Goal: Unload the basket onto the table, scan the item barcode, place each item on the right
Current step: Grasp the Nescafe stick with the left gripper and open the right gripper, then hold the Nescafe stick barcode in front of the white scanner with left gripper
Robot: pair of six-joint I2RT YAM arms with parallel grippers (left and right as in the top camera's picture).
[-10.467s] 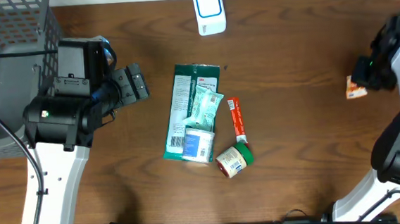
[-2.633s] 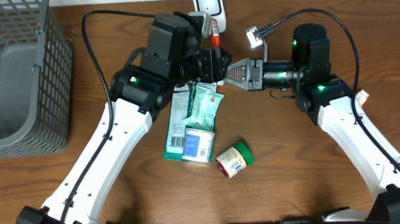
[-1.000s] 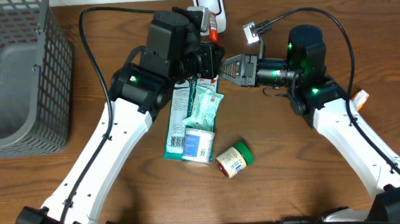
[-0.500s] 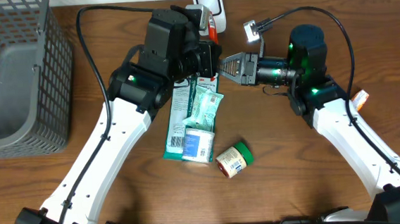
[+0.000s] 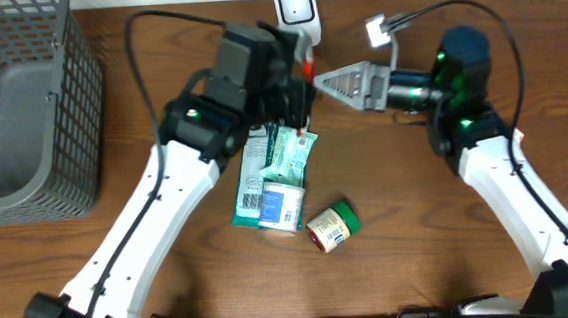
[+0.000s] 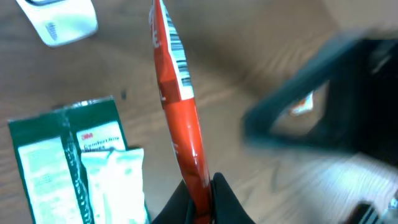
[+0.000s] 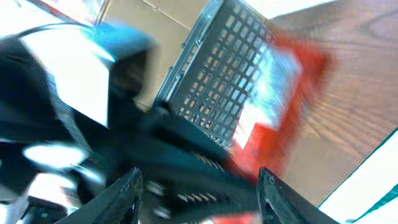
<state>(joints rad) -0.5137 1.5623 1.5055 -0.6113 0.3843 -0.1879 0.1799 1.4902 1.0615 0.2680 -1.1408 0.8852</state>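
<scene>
A red tube [image 6: 178,118] is held nearly level in my left gripper [image 6: 202,200], which is shut on one end. A barcode [image 6: 178,55] shows on its far part. In the overhead view the tube [image 5: 307,66] is just below the white scanner [image 5: 297,14], which also sits at the top left of the left wrist view [image 6: 60,22]. My right gripper [image 5: 328,78] is open, just right of the tube and apart from it. Its view is blurred: the fingers [image 7: 127,193] stand wide, with the red tube [image 7: 281,102] beyond them.
A green packet with a pale pouch on it [image 5: 267,160] lies below the left gripper, and a green-lidded jar [image 5: 331,226] lies on its side nearer the front. A grey wire basket [image 5: 19,97] fills the far left corner.
The right gripper has let go of the tube, opened and pulled back to the right. The left gripper stays shut on the tube.
</scene>
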